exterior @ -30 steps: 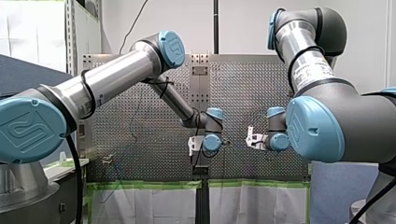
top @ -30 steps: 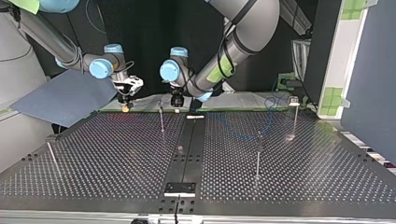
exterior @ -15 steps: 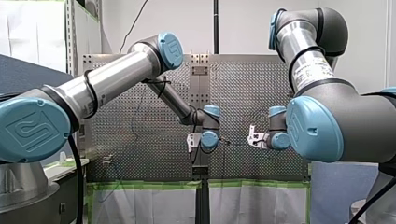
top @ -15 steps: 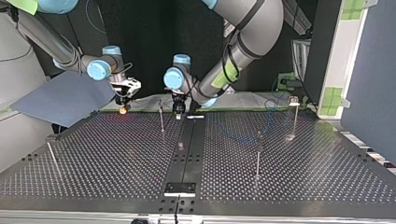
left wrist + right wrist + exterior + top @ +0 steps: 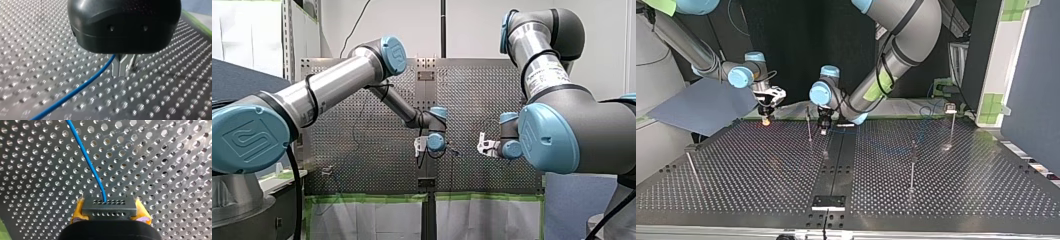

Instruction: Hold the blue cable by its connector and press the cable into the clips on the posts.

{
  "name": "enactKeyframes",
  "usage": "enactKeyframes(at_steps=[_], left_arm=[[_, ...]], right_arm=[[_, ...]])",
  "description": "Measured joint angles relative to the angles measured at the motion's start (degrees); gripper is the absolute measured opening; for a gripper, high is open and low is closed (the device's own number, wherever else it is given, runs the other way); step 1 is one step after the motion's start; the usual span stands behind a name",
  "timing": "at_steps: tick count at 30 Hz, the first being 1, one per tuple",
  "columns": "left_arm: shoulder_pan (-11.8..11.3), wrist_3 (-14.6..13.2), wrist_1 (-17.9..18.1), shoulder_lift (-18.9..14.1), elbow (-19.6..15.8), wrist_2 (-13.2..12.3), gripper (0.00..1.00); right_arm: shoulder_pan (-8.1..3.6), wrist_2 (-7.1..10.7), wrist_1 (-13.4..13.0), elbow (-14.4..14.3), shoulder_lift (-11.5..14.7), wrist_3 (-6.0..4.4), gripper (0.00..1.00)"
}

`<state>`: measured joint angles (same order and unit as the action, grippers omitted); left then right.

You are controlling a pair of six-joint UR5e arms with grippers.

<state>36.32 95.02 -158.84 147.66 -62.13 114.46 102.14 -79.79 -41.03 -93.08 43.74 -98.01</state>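
In the right wrist view my right gripper (image 5: pixel 110 216) is shut on the black connector (image 5: pixel 109 207), with a yellow pad (image 5: pixel 77 213) on each side of it. The blue cable (image 5: pixel 87 157) leaves the connector and runs ahead over the perforated plate. In the left wrist view my left gripper (image 5: pixel 120 68) has its metal fingers pressed together low over the plate. The blue cable (image 5: pixel 75 91) passes through them and trails off to one side. A thin post (image 5: pixel 133 62) stands just beside the fingers. In the top view my left gripper (image 5: pixel 824 131) is next to that post (image 5: pixel 809 125), and my right gripper (image 5: pixel 765 120) is further left.
More thin posts stand on the perforated table (image 5: pixel 761 190): one at the top view's middle right (image 5: pixel 912 165), one at the far right with a clip on top (image 5: pixel 951 120), one at the near left (image 5: pixel 691 167). A black strip (image 5: pixel 836 165) runs down the table's middle.
My left gripper has come down and nearer to the plate beside the post in the top view. My right gripper has drifted slightly left and down with the connector.
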Motion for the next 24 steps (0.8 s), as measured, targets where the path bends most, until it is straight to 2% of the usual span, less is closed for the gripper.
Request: enactKeyframes(at_steps=[7, 20, 24], left_arm=[[-0.91, -0.07, -3.25, 0.17, 1.27, 0.08, 0.03], [-1.29, -0.27, -3.76, 0.20, 1.33, 0.19, 0.03], [-1.37, -0.72, -3.89, 0.20, 1.33, 0.19, 0.11]], right_arm=[[-0.05, -0.47, 0.22, 1.42, -0.04, -0.04, 0.00], [-0.04, -1.62, 0.77, 4.03, -0.08, -0.04, 0.00], [0.00, -1.65, 0.99, 4.22, -0.08, -0.02, 0.00]])
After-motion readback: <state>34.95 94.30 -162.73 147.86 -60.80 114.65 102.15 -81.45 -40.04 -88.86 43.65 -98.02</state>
